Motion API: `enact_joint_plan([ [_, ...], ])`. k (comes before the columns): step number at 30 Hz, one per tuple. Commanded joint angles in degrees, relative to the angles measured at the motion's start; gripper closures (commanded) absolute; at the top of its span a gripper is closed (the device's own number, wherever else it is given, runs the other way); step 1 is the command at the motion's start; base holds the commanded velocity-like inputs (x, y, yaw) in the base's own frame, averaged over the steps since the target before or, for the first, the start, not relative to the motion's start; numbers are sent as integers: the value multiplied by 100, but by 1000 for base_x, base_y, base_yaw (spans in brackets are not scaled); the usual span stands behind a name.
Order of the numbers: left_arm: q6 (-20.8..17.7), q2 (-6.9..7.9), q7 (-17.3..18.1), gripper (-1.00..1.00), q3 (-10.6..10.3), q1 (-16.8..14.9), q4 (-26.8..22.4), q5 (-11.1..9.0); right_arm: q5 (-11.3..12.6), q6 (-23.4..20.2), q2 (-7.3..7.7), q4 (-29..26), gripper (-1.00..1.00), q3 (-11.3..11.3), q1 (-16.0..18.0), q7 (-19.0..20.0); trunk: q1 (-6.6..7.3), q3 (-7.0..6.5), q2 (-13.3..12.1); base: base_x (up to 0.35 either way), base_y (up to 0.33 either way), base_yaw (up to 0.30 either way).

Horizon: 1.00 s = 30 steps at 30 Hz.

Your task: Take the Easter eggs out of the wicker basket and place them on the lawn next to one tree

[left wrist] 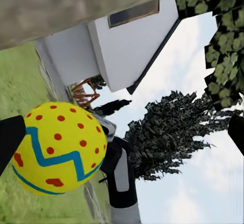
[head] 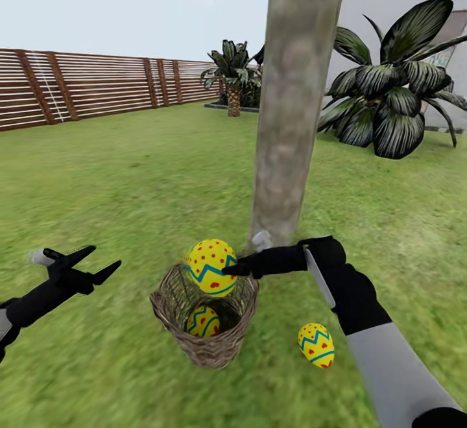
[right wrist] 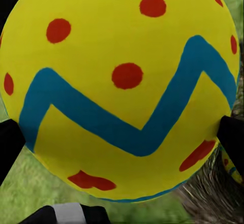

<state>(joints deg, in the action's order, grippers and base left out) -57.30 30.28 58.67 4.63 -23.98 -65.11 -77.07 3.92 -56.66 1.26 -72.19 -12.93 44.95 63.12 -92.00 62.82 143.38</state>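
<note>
Right gripper (head: pixel 235 267): at lower centre of the head view, reaching in from the right edge, fingers pointing toward frame left; closed on an egg, dark finger pads showing at both flanks of the shell in the right wrist view.
Held egg (head: pixel 211 266): yellow, blue zigzag, red dots; just left of the fingertips, poised over the rim of the wicker basket (head: pixel 170 308), above the weave rather than inside it. Long axis roughly upright, slightly tilted.
Key relation: tree (head: pixel 290 123) trunk base directly up-frame and a little right of the held egg, close behind the wrist; bare lawn (head: pixel 130 175) at the trunk foot lies a short swing away, toward frame right and up. Probably a carry clear of the rim, then a lowering beside the trunk.
Egg on grass (head: pixel 316 345): lower right of the head view, lying apart from the basket and near the trunk, below the right forearm.
Egg in basket (head: pixel 203 321): down in the bowl, seen through the open top, still to be taken out.
Left gripper (head: pixel 91 266): lower left of the head view, fingers spread and empty, well apart from the basket; farther from the eggs than the right.
Risk: brushing the rim while swinging out could tip the basket.
</note>
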Motion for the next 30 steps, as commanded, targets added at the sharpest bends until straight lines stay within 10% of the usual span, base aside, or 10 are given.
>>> enact_joint_plan([
  [1, -20, -1, 12, -100, -74, -1, -12, -9, 59, -47, 172, 1, 100, 84, -30, -13, 1, -2, 2, 0, 0, -228],
  [5, -4, -96, -4, -100, -251, -1, -77, 4, 81, -29, 1171, 35, 100, 231, -266, 126, 1, -27, 2, 0, 0, -228],
  [8, -1, -256, -25, -100, -293, -1, -106, 24, 78, -12, 1385, 310, 100, 643, -370, 377, 1, -46, 2, 0, 0, -229],
  [13, -9, -320, -36, -100, -302, -43, -124, 20, 73, 10, 1519, 562, 100, 984, -390, 863, 1, -77, 2, 0, 0, -229],
  [20, 24, -1307, -73, -100, -319, -206, -228, 43, 61, -2, 1527, 546, 100, 1008, -390, 906, 1, -121, 2, 0, 0, -228],
  [23, 23, -1459, -72, -100, -365, -274, -343, 44, 77, -25, 1489, 566, 100, 1003, -390, 905, 1, -140, 2, 0, 0, -228],
  [30, 26, -1659, -82, -100, -1035, -283, -527, 52, 83, -39, 1477, 702, 100, 1010, -390, 897, 1, -185, 2, 0, 0, -228],
])
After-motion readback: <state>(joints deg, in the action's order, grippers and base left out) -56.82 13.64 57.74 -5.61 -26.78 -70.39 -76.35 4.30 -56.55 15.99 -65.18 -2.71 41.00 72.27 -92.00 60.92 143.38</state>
